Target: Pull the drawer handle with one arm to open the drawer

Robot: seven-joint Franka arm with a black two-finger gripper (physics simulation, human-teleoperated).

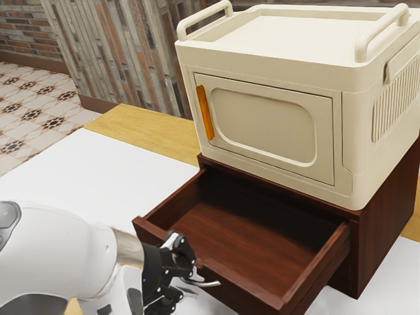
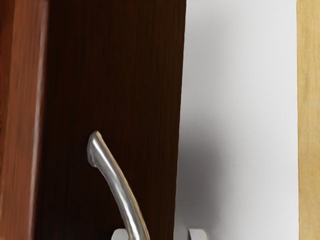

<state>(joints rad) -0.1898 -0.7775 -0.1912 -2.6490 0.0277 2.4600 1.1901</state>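
White arm [image 1: 65,252], gripper [image 1: 186,277] spread around silver handle [image 1: 209,284], drawer [image 1: 239,239] open

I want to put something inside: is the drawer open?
Open: the drawer juts out from its cabinet, its hollow in view.

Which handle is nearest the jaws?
The curved metal handle on the open drawer; the orange handle and pale rails are up on the cream cabinet.

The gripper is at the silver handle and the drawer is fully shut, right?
Not quite: the drawer is open, not shut. The exterior view shows it pulled out, with its inside in sight. The gripper is at the silver handle, as you say.
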